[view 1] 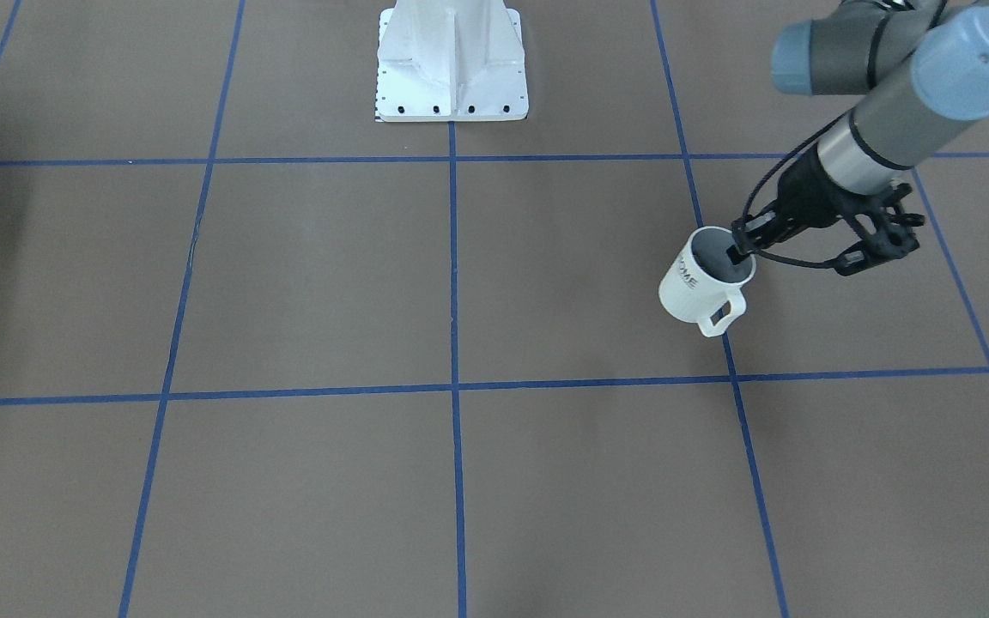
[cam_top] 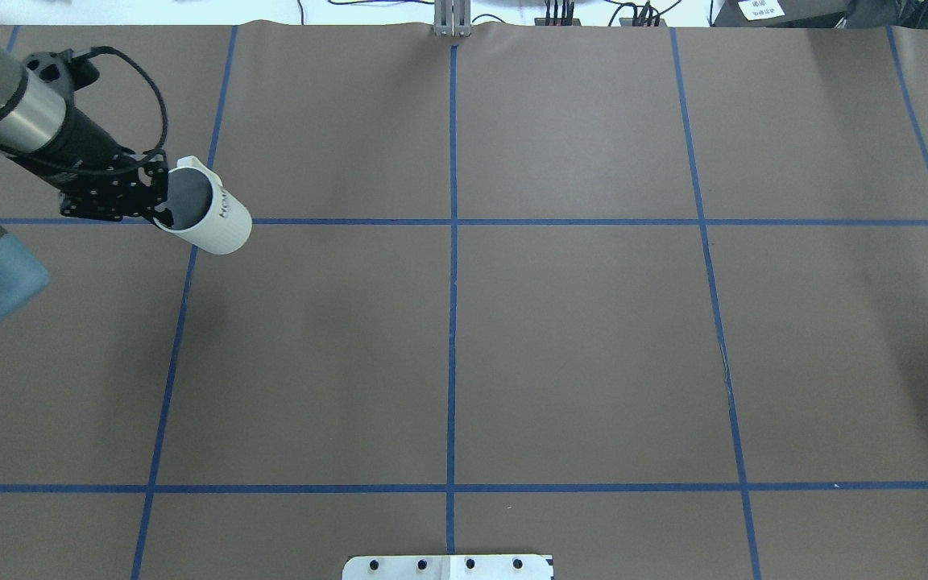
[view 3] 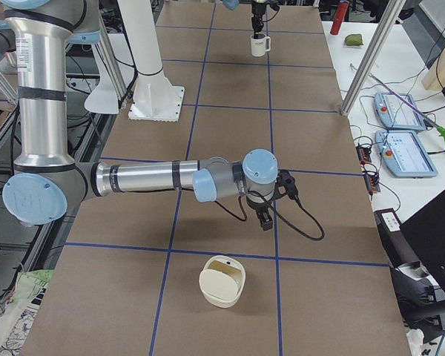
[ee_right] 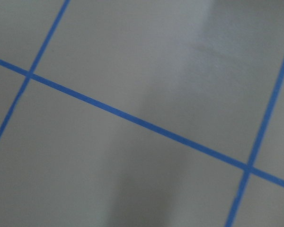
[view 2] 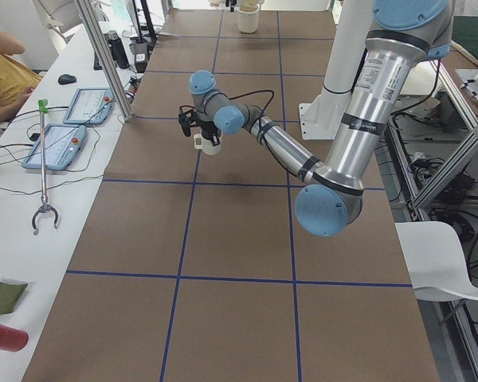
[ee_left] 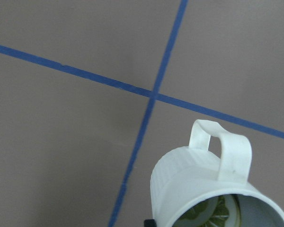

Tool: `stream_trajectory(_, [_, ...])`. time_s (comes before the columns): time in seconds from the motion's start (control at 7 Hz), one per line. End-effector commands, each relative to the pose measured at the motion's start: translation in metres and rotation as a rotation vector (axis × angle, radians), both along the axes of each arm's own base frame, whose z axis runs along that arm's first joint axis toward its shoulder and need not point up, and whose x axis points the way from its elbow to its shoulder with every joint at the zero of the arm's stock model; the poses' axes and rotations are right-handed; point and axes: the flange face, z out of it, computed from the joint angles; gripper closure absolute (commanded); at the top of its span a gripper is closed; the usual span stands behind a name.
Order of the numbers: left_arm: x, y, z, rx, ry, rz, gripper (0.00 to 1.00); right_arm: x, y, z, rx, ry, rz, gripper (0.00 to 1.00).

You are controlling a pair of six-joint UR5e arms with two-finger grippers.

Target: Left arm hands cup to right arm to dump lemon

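My left gripper [view 1: 739, 249] is shut on the rim of the off-white cup [view 1: 700, 287], one finger inside it. It holds the cup tilted a little above the table at my far left [cam_top: 206, 213]. The left wrist view shows the cup's squared handle [ee_left: 225, 151] and lemon slices [ee_left: 213, 215] inside. The right gripper [view 3: 265, 219] shows best in the exterior right view, pointing down over the brown table. I cannot tell whether it is open or shut. The cup shows small at the far end of that view [view 3: 259, 44].
A cream tub [view 3: 222, 280] stands on the table just in front of the right gripper. The white robot base [view 1: 452, 64] is at mid-table on my side. Tablets [view 3: 404, 111] and a person [view 2: 4, 76] are at the operators' bench.
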Motion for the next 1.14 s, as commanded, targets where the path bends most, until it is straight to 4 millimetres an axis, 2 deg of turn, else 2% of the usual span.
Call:
stream_trajectory(0.0, [0.072, 0.004, -0.097, -0.077, 0.023, -0.024, 1.0, -0.09, -0.007, -0.037, 0.14, -0.106, 0.012, 0.01])
stream_trajectory(0.14, [0.113, -0.007, -0.153, -0.118, -0.015, 0.004, 1.0, -0.13, -0.006, -0.052, 0.186, -0.147, -0.001, 0.02])
stream_trajectory(0.29, [0.143, -0.012, -0.197, -0.171, -0.03, -0.017, 1.0, -0.168, -0.009, -0.08, 0.179, -0.186, 0.015, 0.04])
stream_trajectory(0.43, [0.165, -0.013, -0.227, -0.219, -0.032, -0.049, 1.0, -0.224, -0.018, -0.126, 0.181, -0.232, 0.038, 0.05])
stream_trajectory(0.57, [0.191, -0.021, -0.251, -0.232, -0.048, -0.046, 1.0, -0.285, -0.01, -0.165, 0.213, -0.277, 0.111, 0.05])
stream_trajectory(0.71, [0.197, -0.026, -0.261, -0.228, -0.051, -0.046, 1.0, -0.331, 0.007, -0.19, 0.287, -0.321, 0.211, 0.05])
stream_trajectory(1.0, [0.19, -0.029, -0.266, -0.194, -0.05, -0.072, 1.0, -0.378, 0.038, -0.227, 0.4, -0.371, 0.301, 0.09])
